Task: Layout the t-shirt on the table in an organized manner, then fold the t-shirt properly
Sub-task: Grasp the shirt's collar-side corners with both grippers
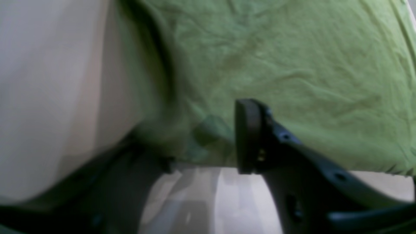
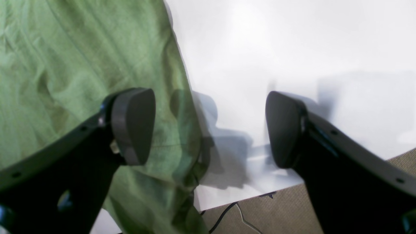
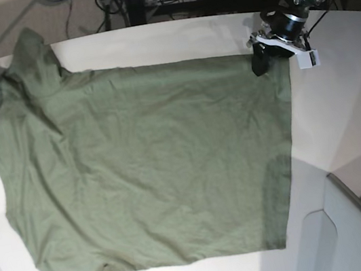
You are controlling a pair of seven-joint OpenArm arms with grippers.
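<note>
Just beneath left end effector [image 3: 261, 61]: t-shirt [image 3: 152, 174] corner.

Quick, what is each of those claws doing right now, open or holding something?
Left gripper: at the t-shirt corner; partly open, whether closing or not cannot be told.
Right gripper: open, holding nothing.

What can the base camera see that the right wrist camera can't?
Only the base view shows the whole t-shirt spread flat, both sleeves, the grey raised panel, and the left gripper at the shirt's far corner. Only the right wrist view shows the right gripper close up, its jaws wide apart over the shirt's edge. Both show green cloth on the white table.
</note>
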